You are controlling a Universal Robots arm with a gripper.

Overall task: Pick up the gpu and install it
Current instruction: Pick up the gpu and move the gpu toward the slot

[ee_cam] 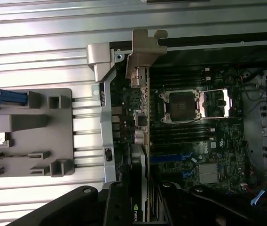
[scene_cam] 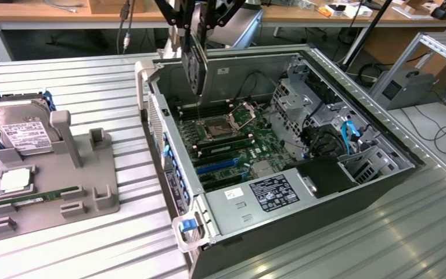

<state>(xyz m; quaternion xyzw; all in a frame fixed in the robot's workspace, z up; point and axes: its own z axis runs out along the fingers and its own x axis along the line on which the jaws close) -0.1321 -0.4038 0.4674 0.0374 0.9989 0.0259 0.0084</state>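
The gpu, a thin dark card, hangs edge-down from my gripper above the back left part of the open computer case. The gripper is shut on the card's upper end. In the wrist view the gpu is seen edge-on, its silver bracket by the case's rear wall, with my fingers on either side of it. The card is over the motherboard, beside the CPU socket and apart from the blue slots. It is held in the air, not seated.
A grey fixture tray lies on the ribbed metal table at the exterior view's left. It holds a silver hard drive, a green memory stick and a square chip. Drive cages and blue cables fill the case's far side.
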